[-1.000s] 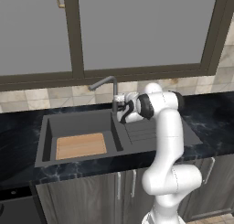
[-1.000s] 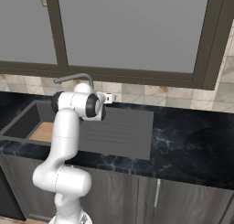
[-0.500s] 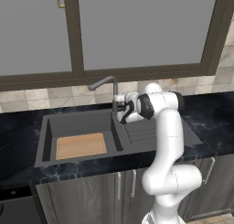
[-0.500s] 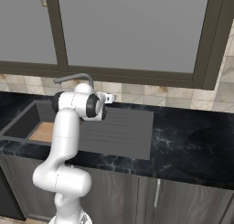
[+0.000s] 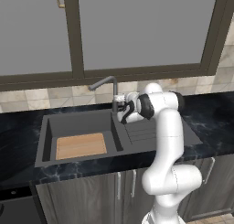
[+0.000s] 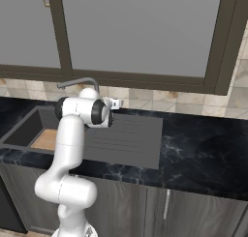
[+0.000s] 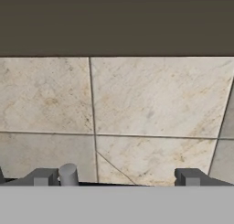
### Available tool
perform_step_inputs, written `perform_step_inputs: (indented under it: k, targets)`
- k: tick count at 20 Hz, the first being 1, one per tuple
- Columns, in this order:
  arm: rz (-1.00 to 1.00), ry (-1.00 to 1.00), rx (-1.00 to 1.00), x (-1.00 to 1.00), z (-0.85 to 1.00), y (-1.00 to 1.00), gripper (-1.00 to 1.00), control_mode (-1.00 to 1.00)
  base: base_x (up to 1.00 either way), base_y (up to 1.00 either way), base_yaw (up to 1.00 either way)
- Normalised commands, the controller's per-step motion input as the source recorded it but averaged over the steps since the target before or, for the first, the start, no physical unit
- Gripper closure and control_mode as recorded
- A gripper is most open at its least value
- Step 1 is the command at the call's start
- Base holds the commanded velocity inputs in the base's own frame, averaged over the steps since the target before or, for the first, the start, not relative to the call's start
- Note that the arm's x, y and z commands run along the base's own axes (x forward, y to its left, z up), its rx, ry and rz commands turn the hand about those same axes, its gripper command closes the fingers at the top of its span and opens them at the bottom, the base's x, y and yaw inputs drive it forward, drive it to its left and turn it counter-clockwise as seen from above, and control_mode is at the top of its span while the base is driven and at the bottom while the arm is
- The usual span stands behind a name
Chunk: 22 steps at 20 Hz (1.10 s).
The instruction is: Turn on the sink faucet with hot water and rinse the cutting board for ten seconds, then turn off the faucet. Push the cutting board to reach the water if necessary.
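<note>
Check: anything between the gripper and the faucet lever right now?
Nothing visible. The gripper, jaws open, sits right at the sink faucet post; in the hand view a small grey cylinder, likely the lever, stands beside one finger tip. Contact can't be confirmed.

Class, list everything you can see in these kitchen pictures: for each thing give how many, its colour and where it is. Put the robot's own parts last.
Slim dark grey metal sink faucet: one, at the back of the sink, spout angled over the basin.
Dark grey matte rectangular sink: one, set in the countertop, ribbed drainboard on its right.
Light tan wooden rectangular cutting board: one, flat on the basin floor.
Black marbled countertop: one, around the sink.
Beige stone wall tiles: many, behind the sink.
Dark-framed grey window panes: several, above the tiles.
Grey cabinet doors: several, under the countertop.
White robot arm: one, before the drainboard.
Two-finger gripper: one, beside the faucet post, fingers apart in the hand view.
</note>
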Motion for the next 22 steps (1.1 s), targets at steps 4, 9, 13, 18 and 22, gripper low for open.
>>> perform_step_inputs:
  k: [4, 9, 13, 18, 22]
  targets:
    - [0.00, 0.00, 0.00, 0.00, 0.00, -0.02, -1.00, -1.00, 0.00, 0.00, 0.00]
    - [0.00, 0.00, 0.00, 0.00, 0.00, -0.04, -1.00, -1.00, 0.00, 0.00, 0.00]
    - [0.00, 0.00, 0.00, 0.00, 0.00, -0.06, -1.00, -1.00, 0.00, 0.00, 0.00]
    - [0.00, 0.00, 0.00, 0.00, 0.00, -0.07, -1.00, -1.00, 0.00, 0.00, 0.00]
    - [0.00, 0.00, 0.00, 0.00, 0.00, -0.07, -1.00, -1.00, 0.00, 0.00, 0.00]
